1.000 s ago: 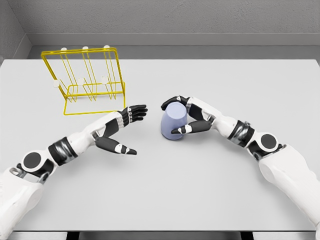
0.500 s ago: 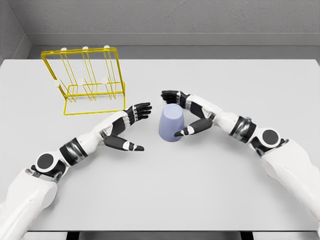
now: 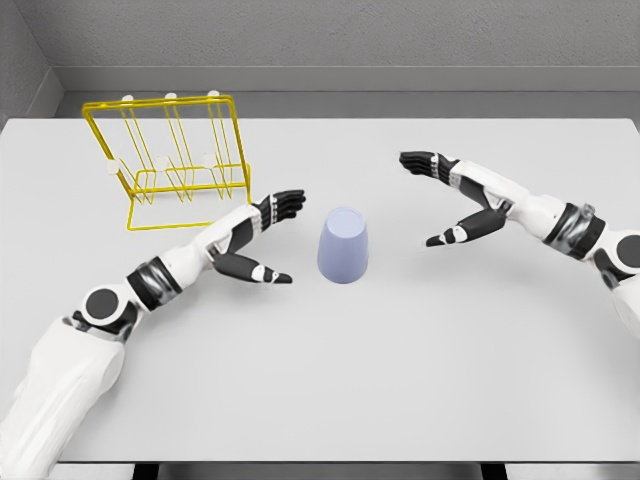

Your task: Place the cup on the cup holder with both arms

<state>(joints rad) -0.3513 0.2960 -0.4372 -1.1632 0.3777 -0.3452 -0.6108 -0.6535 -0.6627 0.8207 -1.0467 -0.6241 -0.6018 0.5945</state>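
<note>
A yellow wire cup holder (image 3: 175, 160) stands near the far left corner of the table (image 3: 400, 340), a frame of thin rods with upright prongs tipped by small white caps. Its base rails rest flat on the smooth, matte, pale grey tabletop.

The left arm enters from the near left corner, white shell with dark joints, and reaches diagonally toward the middle of the table. The left hand (image 3: 255, 240) is open and holds nothing: black fingers extended toward the cup, thumb spread below them and pointing right. It sits just beside the cup, apart from it.

The cup (image 3: 343, 246) stands free near the middle of the table, upside down, a plain lavender tapered cylinder with its wider rim on the surface and a smooth finish. Neither hand touches it.

The right arm comes in from the right edge. The right hand (image 3: 452, 195) is open and empty, fingers stretched left toward the far side, thumb dropped low and apart. It is well clear of the cup, to its right.
</note>
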